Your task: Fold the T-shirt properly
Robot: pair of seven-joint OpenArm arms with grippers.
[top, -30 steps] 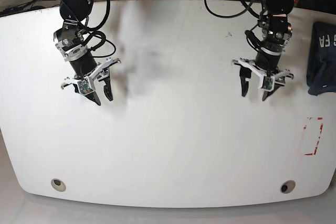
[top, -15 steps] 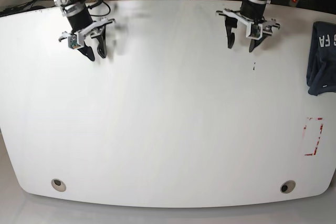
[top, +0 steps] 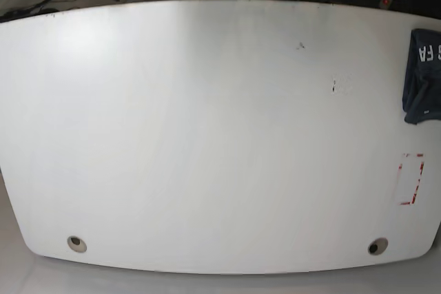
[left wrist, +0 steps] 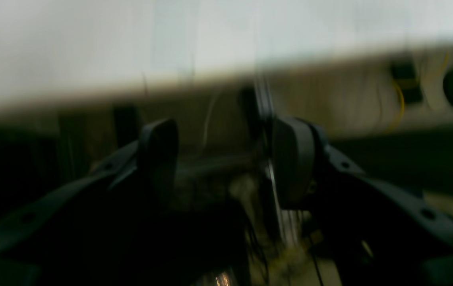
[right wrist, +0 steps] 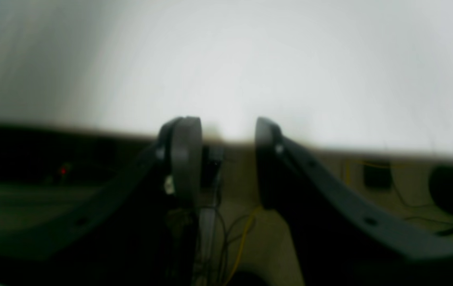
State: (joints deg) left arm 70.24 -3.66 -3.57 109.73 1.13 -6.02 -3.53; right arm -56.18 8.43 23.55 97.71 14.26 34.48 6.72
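Base view: T-shirt [top: 422, 77] folded at counter [top: 207, 135] edge. Wrist views only: left claw [left wrist: 226, 159], right claw [right wrist: 226, 159] both apart, empty.

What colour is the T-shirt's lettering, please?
White, on the dark navy T-shirt; base view shows it best.

The T-shirt [top: 423, 77] lies at the far right edge of the white table [top: 207, 135], partly cut off by the frame, so only its left portion shows. It is dark navy, soft and heathered, bunched into a compact upright strip — not spread flat. White block lettering sits near its upper end, with only a few letters readable before the frame cuts them. The lower end tapers into a rumpled fold that juts slightly toward the table's middle, with a small white mark on it — whether the shirt is neatly folded cannot be told
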